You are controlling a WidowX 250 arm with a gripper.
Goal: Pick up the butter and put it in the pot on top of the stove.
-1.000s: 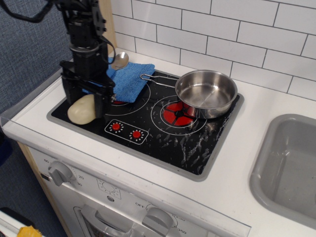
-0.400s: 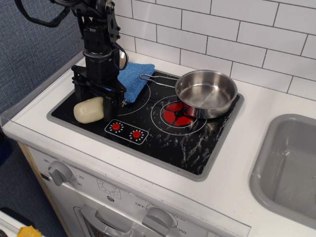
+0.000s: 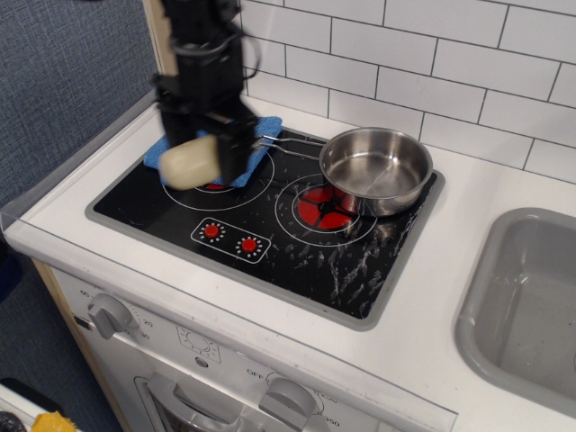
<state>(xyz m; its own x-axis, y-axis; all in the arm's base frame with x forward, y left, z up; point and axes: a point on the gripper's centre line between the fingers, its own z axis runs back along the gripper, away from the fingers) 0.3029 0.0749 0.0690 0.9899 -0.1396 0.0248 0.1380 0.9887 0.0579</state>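
Observation:
The butter [image 3: 189, 162], a pale cream rounded lump, hangs in the air above the left burner of the black stove [image 3: 270, 229]. My gripper [image 3: 205, 155] is shut on the butter and holds it clear of the cooktop. The shiny steel pot [image 3: 375, 168] stands behind and to the right of the right red burner, overlapping its edge, empty, with its wire handle pointing left toward the gripper. The butter is to the left of the pot and a little higher than its rim.
A blue cloth [image 3: 247, 144] lies at the stove's back left, partly behind the gripper. Two red dials [image 3: 230, 238] sit at the stove's front. A grey sink basin [image 3: 531, 306] is at the right. A white tiled wall runs behind.
The gripper has lifted the butter off the stove's left front corner and carried it up and to the right. The pot has not moved.

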